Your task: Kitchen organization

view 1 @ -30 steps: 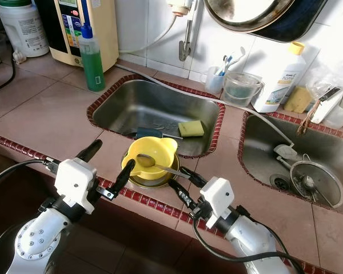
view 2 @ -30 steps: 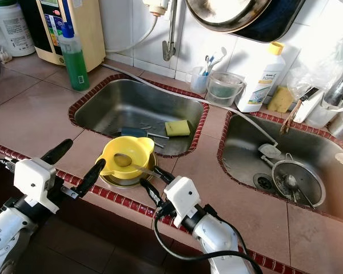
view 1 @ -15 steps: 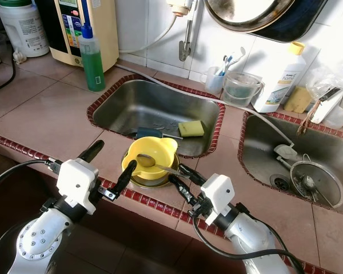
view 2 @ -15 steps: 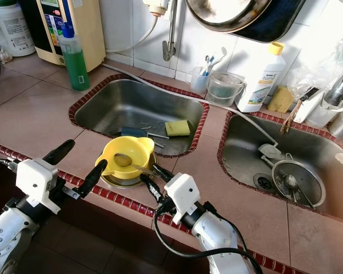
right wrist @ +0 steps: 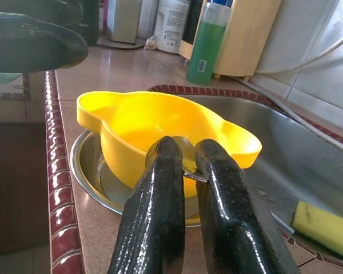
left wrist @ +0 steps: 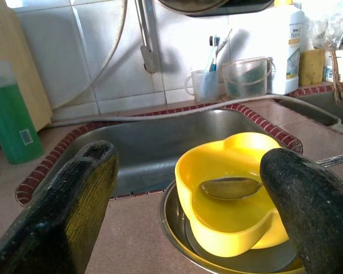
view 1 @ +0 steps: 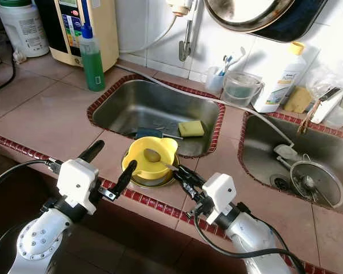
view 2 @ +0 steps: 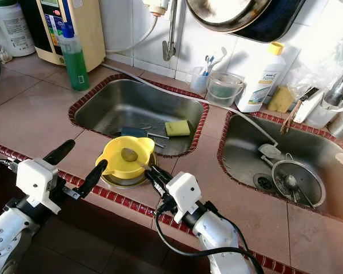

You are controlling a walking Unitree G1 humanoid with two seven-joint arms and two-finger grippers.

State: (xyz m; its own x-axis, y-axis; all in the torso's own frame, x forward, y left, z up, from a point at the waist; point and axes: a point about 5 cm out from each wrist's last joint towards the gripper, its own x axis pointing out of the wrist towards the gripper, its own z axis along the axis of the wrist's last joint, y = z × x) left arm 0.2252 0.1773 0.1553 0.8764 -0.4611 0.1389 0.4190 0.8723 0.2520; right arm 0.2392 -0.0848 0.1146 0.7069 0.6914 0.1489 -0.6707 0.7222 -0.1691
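A yellow bowl sits inside a shallow steel dish on the tiled counter in front of the left sink. A metal spoon lies in the bowl, its handle pointing out to the right. My right gripper is shut on the spoon handle at the bowl's right rim; in the right wrist view the two fingers pinch the thin handle against the bowl. My left gripper stands open just left of the bowl, one finger close to its rim. The left wrist view shows the spoon between the spread fingers.
The left sink holds a yellow sponge and a dark blue item. A green soap bottle stands at its left corner. The right sink holds a strainer. A cup, a tub and a white bottle line the wall.
My right gripper shut on the spoon handle. The spoon slid a little to the right in the bowl. The left arm stayed put.
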